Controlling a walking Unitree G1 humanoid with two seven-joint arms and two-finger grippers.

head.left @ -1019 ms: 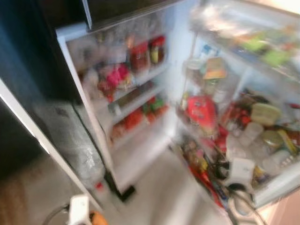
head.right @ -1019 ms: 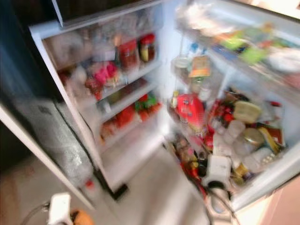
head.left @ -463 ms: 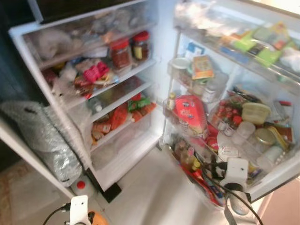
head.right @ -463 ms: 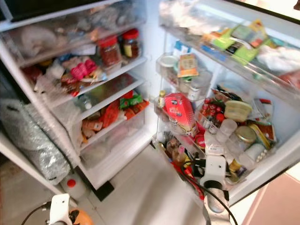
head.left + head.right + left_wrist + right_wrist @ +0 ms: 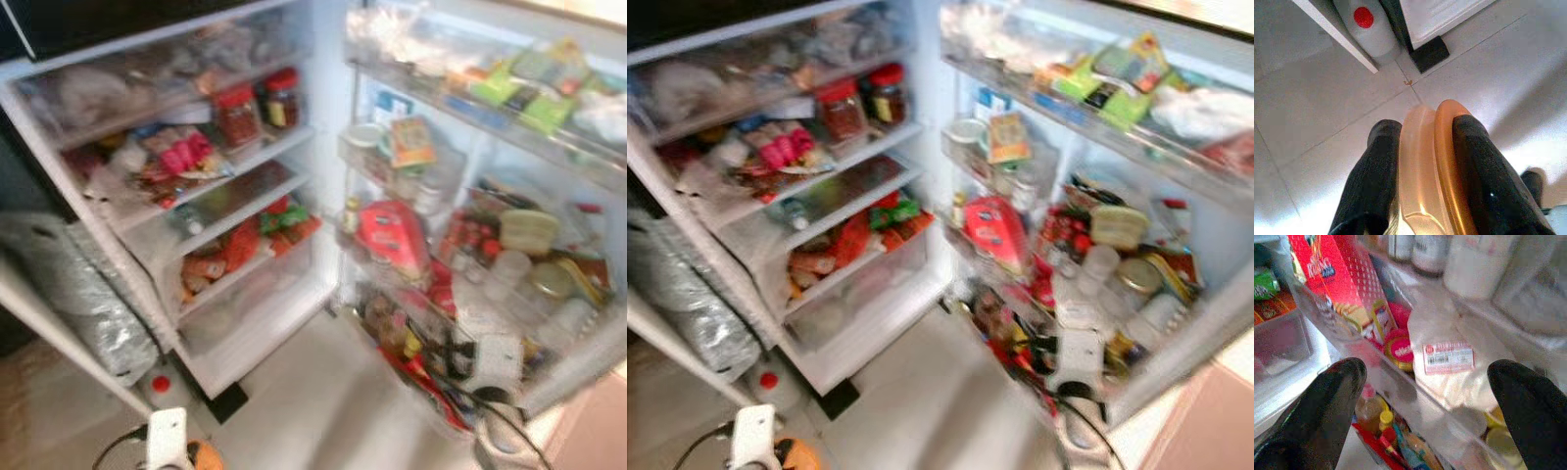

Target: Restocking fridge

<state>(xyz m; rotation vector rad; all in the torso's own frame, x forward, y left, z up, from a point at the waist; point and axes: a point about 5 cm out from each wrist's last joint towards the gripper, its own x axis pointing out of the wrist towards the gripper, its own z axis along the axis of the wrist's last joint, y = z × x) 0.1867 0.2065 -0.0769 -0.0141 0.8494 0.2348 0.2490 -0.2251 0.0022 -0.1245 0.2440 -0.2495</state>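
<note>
The fridge stands open, its shelves (image 5: 245,176) packed with jars, packets and bags. Its door (image 5: 588,362) hangs open on the right, its racks crowded. Low on the left, my left gripper (image 5: 1425,127) is shut on a flat orange container with a clear lid (image 5: 1442,166), held over the tiled floor. My right gripper (image 5: 1430,369) is open, fingers (image 5: 1337,396) wide apart, just in front of the lower door rack. Straight ahead of it sit a clear bag with a printed label (image 5: 1447,357) and a red box (image 5: 1347,279).
A crinkled silver bag (image 5: 78,304) leans at the fridge's left side. A bottle with a red cap (image 5: 1364,19) and a black wedge (image 5: 1429,53) stand on the floor by the fridge's foot. Pale floor tiles (image 5: 333,401) lie between fridge and door.
The head view has swung, so the fridge has slid left and filled more of the picture, and it is blurred again. Both grippers have moved a little but keep their states.
</note>
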